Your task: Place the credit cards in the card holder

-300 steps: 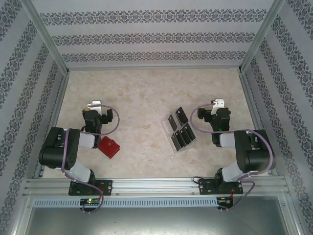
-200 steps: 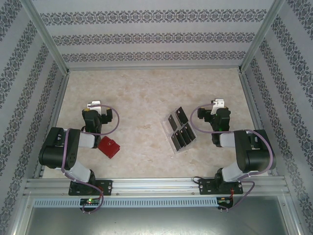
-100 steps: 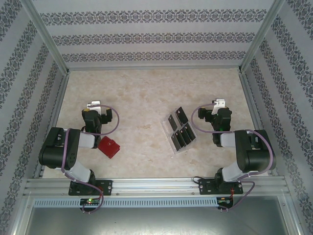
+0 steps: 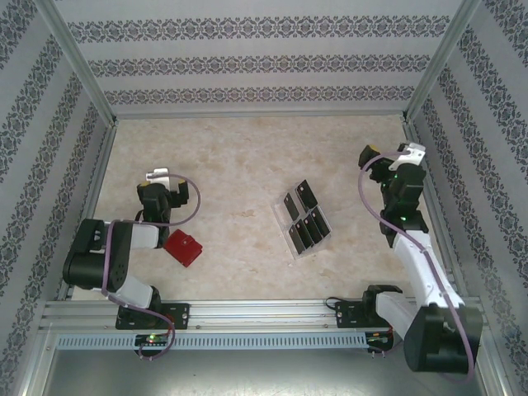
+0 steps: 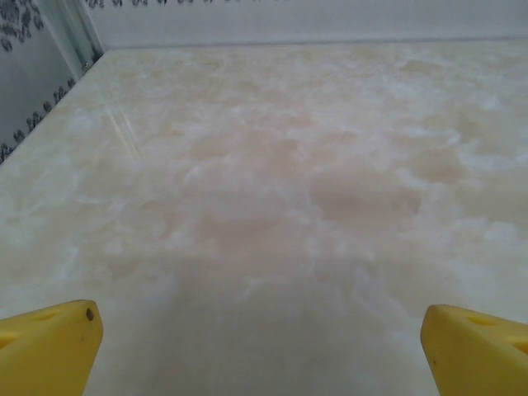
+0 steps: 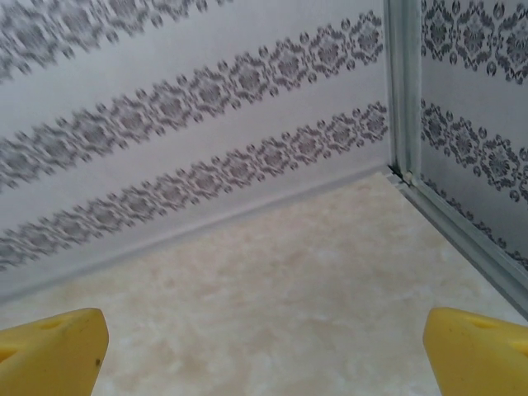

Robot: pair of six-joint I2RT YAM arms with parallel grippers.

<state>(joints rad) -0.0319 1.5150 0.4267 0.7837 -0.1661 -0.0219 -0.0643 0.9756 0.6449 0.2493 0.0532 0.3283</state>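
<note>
Now, overhead view, read left to right. First, left claw (image 4: 157,176): left-centre of the frame, jaws spread wide with nothing between them. Its wrist view shows yellow fingertips (image 5: 49,351) at the bottom corners over bare table (image 4: 231,157).

Next, card holder (image 4: 184,248): lower left, just right of the left arm. It is red and squarish, lying flat on the table, folded shut as far as I can tell.

Then credit cards (image 4: 303,218): centre-right, several dark rectangles in rows in a clear rack (image 4: 295,254), well apart from the card holder.

Last, right claw (image 4: 389,155): upper right, near the corner post, jaws wide apart and empty, facing the patterned wall (image 6: 206,91).

Handling, my judgement: the credit cards look thin, stiff, light and smooth. Leaning in the rack they offer a free upper edge, so a pinch there seems the likeliest hold. The card holder looks soft and light. It may skid or flop unless one claw pins a corner while the pocket is opened.

Labels: no brand, number or writing is readable on the cards or holder; both are too small.
</note>
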